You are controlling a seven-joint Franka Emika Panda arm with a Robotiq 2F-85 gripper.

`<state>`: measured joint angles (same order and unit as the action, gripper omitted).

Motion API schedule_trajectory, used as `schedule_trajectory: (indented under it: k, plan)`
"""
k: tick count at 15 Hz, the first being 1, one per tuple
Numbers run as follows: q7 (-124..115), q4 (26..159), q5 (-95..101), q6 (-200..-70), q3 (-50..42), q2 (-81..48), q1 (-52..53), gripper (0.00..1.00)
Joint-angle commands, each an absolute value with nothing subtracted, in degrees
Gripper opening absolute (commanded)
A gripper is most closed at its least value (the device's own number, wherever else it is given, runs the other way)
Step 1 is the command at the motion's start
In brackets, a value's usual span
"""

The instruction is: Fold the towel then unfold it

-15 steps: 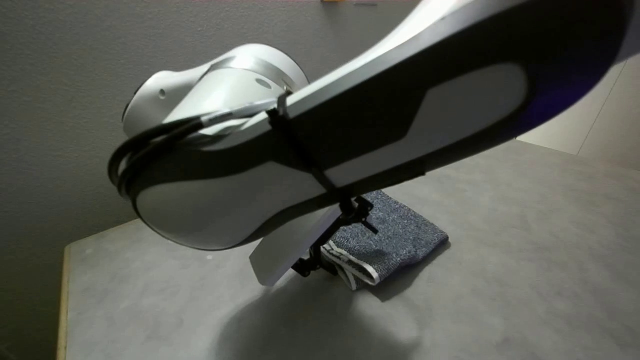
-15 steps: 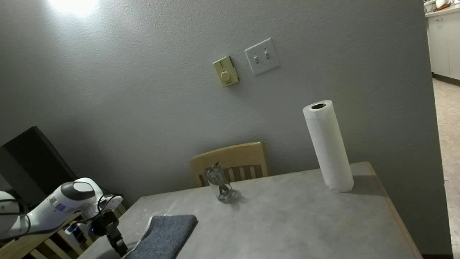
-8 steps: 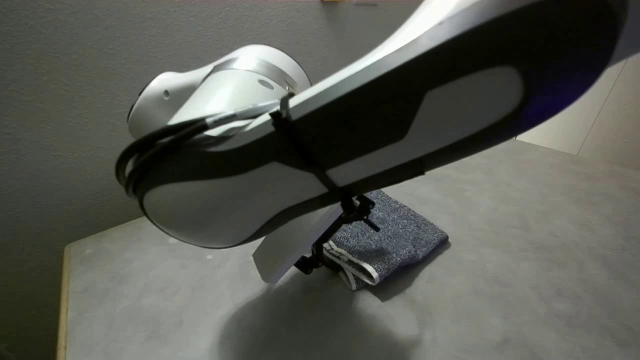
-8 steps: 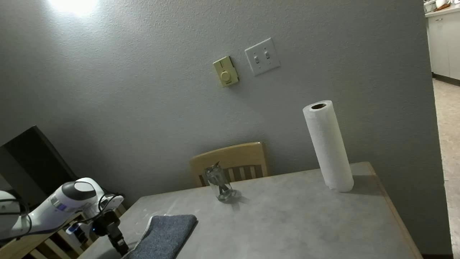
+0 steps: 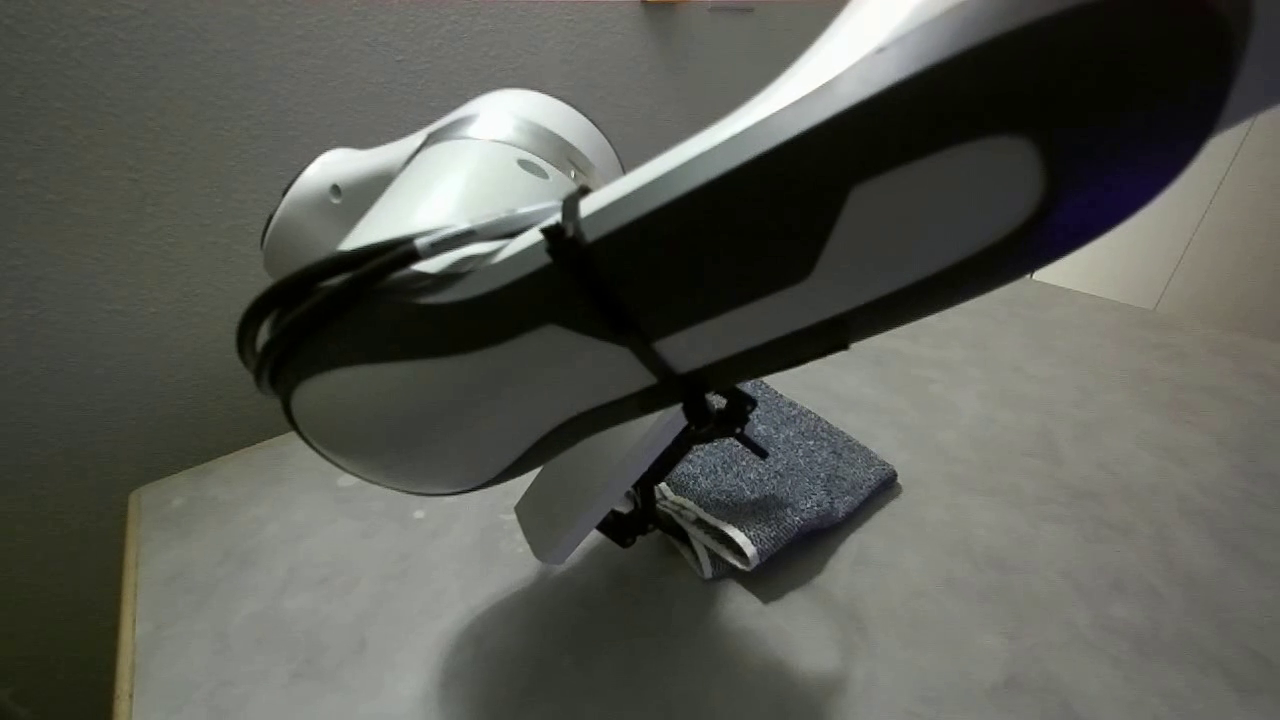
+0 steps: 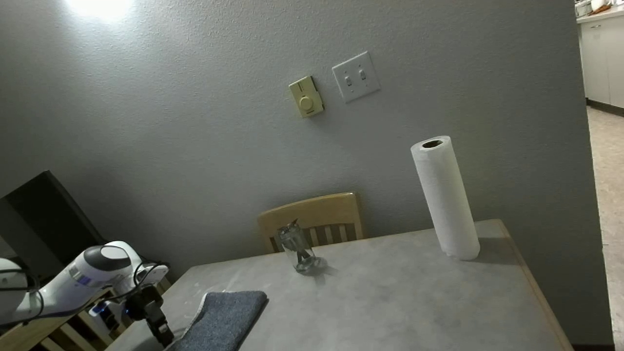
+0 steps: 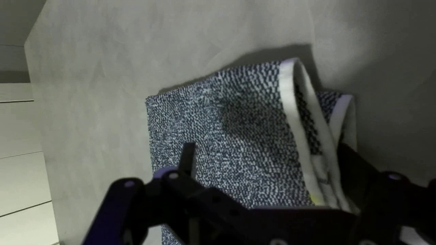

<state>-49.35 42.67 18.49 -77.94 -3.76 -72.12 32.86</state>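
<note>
one towel [image 7: 231, 136], one paper roll [image 6: 446, 200], one glass [image 6: 298, 249], perhaps two chairs [image 6: 312, 212].

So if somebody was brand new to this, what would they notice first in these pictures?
Most likely the robot arm, looming across an exterior view from the upper right. Next, probably the folded, speckled grey-blue towel in the wrist view, its white edges showing between the jaws of the open gripper. In an exterior view, the tall white paper roll standing on the table, toward the right, may also draw the eye.
</note>
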Motion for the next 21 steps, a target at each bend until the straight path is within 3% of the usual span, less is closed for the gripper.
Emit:
schedule_trajectory:
  k: [1, 10, 21]
  plan:
    - [-47.3, 44.4, 19.7, -76.0, -4.4, -70.3, 33.1, 1.00]
    - [-45.0, 42.8, 20.8, -73.3, -4.7, -70.9, 33.5, 1.00]
    - [-39.2, 40.5, 22.4, -79.7, -5.0, -72.0, 33.9, 1.00]
